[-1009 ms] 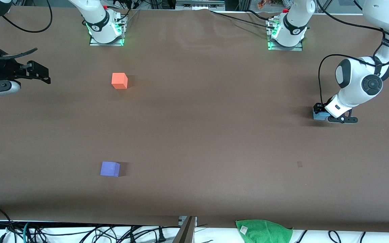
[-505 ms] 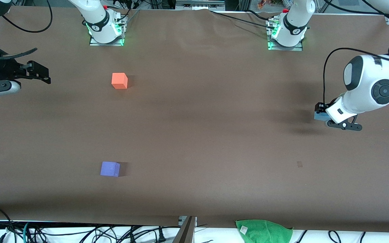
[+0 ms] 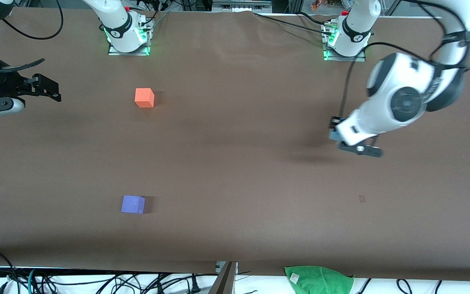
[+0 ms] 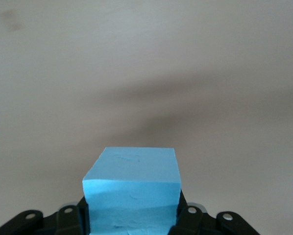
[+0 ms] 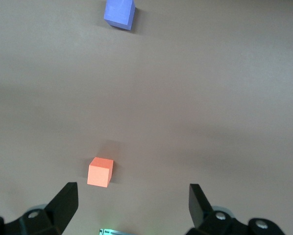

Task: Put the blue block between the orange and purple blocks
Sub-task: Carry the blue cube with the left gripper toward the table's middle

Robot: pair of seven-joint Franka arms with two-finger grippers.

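- I see the left gripper (image 3: 335,132) up over the bench (image 3: 235,163) toward the left arm's end, fingers (image 4: 68,218) clamped on the blue block (image 4: 132,193).
- Orange block (image 3: 144,97) sits toward the right arm's end; purple block (image 3: 132,204) lies nearer the camera, well apart from it.
- My right gripper (image 5: 132,205) waits over the bench edge, fingers spread.
- A green cloth (image 3: 318,279) hangs off the near edge.
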